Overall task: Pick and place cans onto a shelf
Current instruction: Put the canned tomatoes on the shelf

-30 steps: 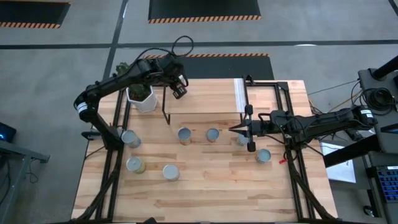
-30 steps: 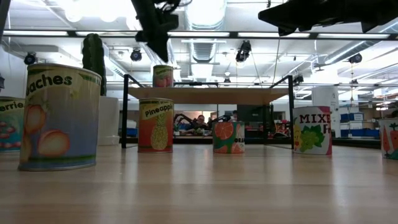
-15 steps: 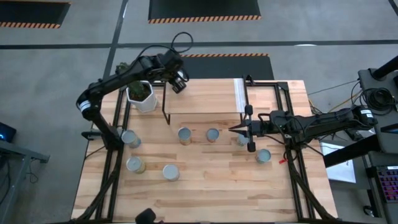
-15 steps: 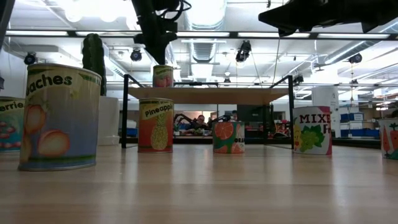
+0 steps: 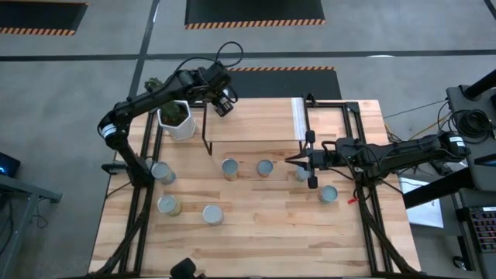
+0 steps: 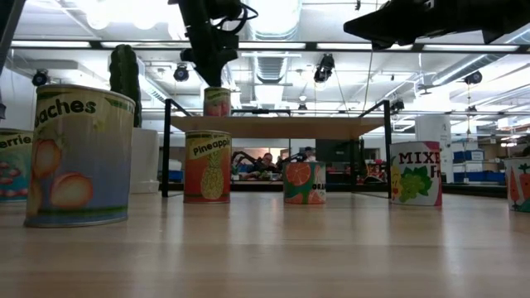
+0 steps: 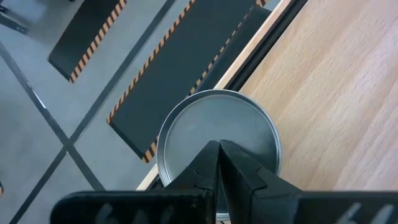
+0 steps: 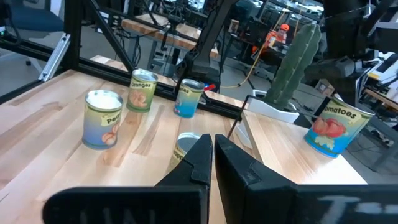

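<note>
The left gripper [image 7: 219, 163] hangs clenched and empty just above a tomatoes can [image 7: 217, 140] standing on the shelf [image 5: 252, 122] at its far left corner. The step in hand looks like clearing away, best done by rising straight so the fingers don't clip the can near that edge. The right gripper [image 5: 290, 161], also clenched on nothing, waits above the tabletop [image 5: 271, 232] near the shelf's near right corner.

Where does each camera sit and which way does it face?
High: overhead, straight down on the table; both arms, left tool over the shelf, right tool mid-table.
Low: tabletop level, facing the shelf; arms overhead.
Left wrist: down past its own shut tool onto the shelf can.
Right wrist: across the table toward the cactus, past its shut tool.
Shared: low and left wrist both show the shelf can.
</note>
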